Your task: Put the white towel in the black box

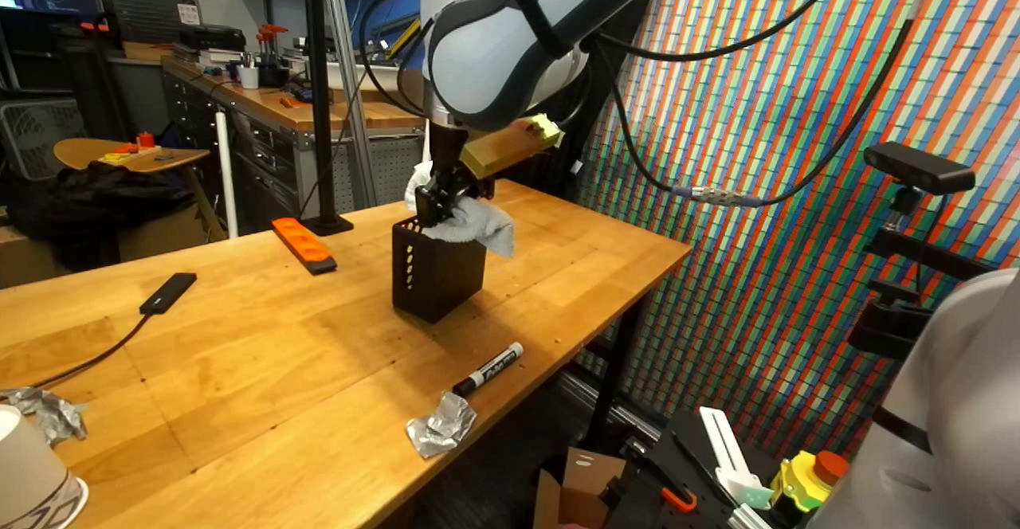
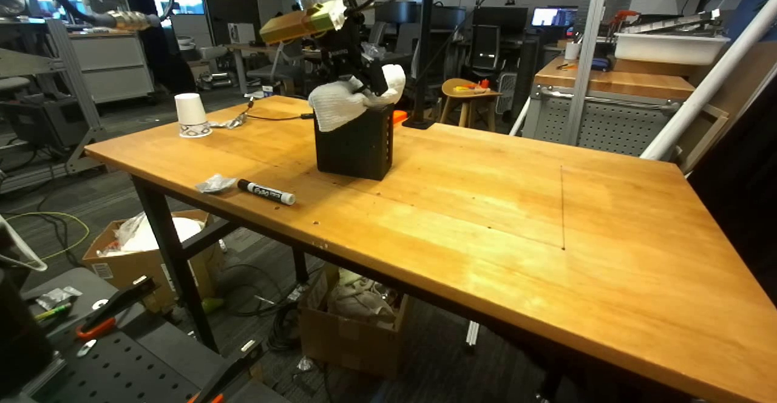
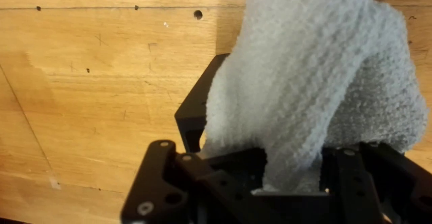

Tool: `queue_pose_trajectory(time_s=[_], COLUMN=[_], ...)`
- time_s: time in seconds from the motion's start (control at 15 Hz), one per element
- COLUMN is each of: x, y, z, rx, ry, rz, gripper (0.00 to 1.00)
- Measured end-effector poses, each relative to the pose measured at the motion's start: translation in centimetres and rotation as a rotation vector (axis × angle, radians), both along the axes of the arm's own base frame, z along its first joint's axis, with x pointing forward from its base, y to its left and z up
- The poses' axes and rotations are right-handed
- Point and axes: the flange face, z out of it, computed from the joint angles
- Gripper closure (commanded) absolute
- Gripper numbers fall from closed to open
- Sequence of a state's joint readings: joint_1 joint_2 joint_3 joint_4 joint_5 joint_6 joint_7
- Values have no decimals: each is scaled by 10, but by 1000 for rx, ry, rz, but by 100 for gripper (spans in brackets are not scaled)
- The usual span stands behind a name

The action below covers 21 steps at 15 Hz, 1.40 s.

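Towel [image 3: 297, 65], clenched in the gripper [image 3: 293, 168], lies over the black box [image 1: 438, 278] near mid-frame, one flap [image 2: 332, 110] hanging outside it, so an inward nudge should precede release.

Rough, nubbly, matt all over, that's the white, looped-cloth towel [image 3: 290, 68] I'm seeing! My own black, hinged gripper [image 3: 292, 173] is smooth and dull, dotted with bright, round metal screw heads [image 3: 145, 208]. Now the black, rectangular, plastic-looking box [image 1: 438, 278]: flat-sided, matt. And look at the grain in this honey-brown, flat wooden tabletop [image 1: 239, 385], smooth, a soft sheen catching across it! The crumpled, silver metallic foil [image 1: 442, 425] glints, all creases; the black-and-white, cylindrical plastic marker [image 1: 488, 369] looks smooth, the white, tapered paper cup [image 2: 190, 111] smooth and matt.
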State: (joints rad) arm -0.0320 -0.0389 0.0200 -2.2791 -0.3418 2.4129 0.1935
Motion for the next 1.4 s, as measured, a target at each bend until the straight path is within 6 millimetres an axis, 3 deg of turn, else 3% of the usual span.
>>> queue_pose_trajectory(time_s=[0.47, 0.8, 1.4], x=[1, -4, -21], y=[15, 39, 59], z=[-10, -24, -41], rx=[9, 138, 334], ry=[22, 100, 292], rz=[171, 348, 527], gripper=[100, 100, 100])
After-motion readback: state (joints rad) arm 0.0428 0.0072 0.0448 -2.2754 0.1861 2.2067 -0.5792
